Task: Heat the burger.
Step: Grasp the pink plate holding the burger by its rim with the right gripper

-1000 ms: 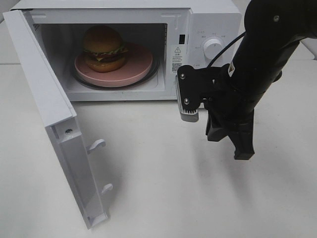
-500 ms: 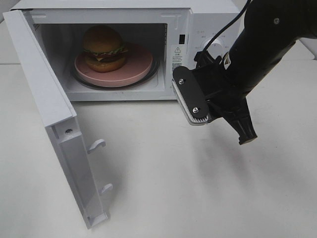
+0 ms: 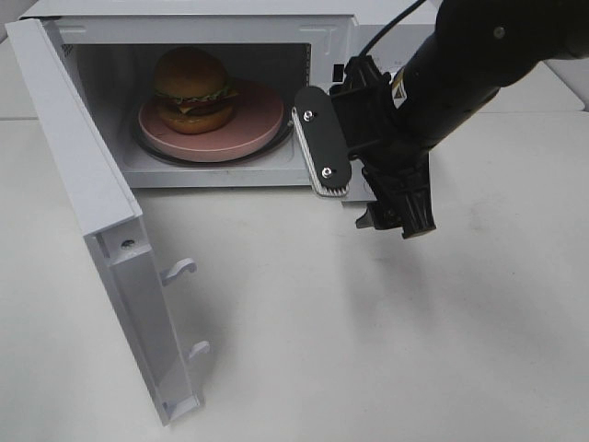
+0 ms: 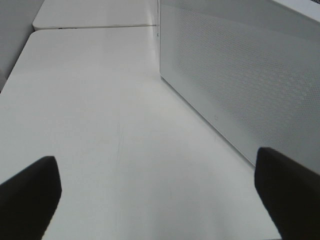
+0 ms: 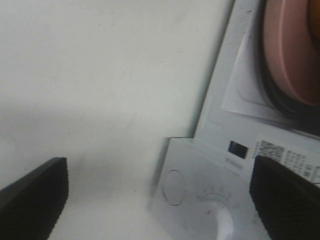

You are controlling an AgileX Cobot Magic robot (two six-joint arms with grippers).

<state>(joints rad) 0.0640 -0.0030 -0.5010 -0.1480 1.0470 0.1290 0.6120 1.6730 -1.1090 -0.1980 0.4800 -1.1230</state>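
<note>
While burger sits in microwave, R hand looks open.

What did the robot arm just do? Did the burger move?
The right gripper swung up toward the open front of the microwave, turning as it went. Its jaws stand wide apart and hold nothing. The burger stayed on the pink plate inside, and the door stayed open.
</note>
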